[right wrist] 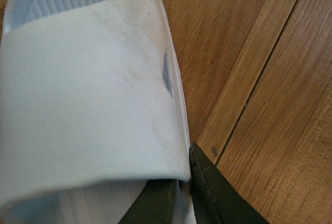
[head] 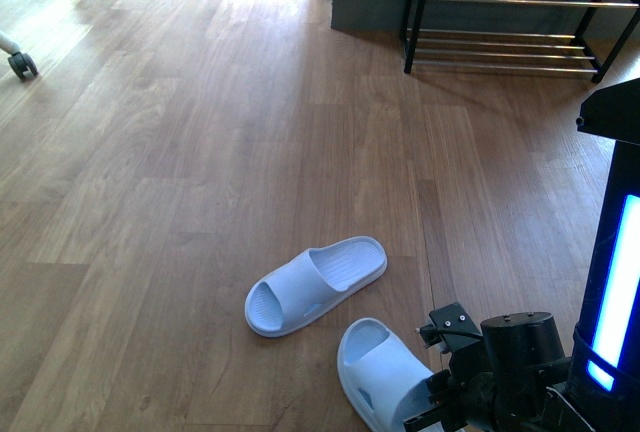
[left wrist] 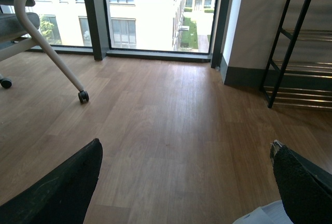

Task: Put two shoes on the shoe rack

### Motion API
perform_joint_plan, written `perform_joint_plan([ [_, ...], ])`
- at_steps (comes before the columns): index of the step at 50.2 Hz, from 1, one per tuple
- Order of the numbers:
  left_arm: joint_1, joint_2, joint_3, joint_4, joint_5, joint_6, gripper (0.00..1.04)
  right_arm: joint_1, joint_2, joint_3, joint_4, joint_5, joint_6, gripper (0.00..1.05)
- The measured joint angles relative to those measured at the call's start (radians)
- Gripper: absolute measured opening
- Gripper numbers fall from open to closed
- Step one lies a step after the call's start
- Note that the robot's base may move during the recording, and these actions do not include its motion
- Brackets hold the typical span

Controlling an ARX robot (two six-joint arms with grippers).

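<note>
The shoes in view are two light blue slide slippers, not sneakers. One slipper [head: 315,284] lies flat on the wood floor. The other slipper [head: 375,367] lies nearer me, and my right gripper [head: 430,407] is shut on its side wall. In the right wrist view one finger is under the strap and one outside the slipper [right wrist: 88,94], with the gripper [right wrist: 181,180] pinching the edge. My left gripper [left wrist: 185,146] is open and empty above the floor; a corner of a slipper [left wrist: 264,214] shows by one finger. The shoe rack [head: 510,12] stands at the far right against the wall, and also shows in the left wrist view [left wrist: 295,42].
An office chair's caster [head: 22,64] is at the far left; its white leg [left wrist: 52,47] shows in the left wrist view. A grey wall base [head: 365,7] and a window run along the back. My dark body with a blue light [head: 620,292] is at the right.
</note>
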Motion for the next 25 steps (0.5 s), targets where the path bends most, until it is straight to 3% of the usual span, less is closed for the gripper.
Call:
perform_joint_plan([
  [2,0.0,0.0,0.0,0.0,0.0,0.0,0.95,-0.002,-0.004,-0.002,0.0,0.003,0.0,0.02],
  [16,0.0,0.0,0.0,0.0,0.0,0.0,0.95,-0.056,-0.171,-0.078,-0.074,0.042,-0.086,0.02],
  [25,0.0,0.0,0.0,0.0,0.0,0.0,0.95,-0.128,-0.496,-0.192,-0.162,0.058,-0.272,0.02],
])
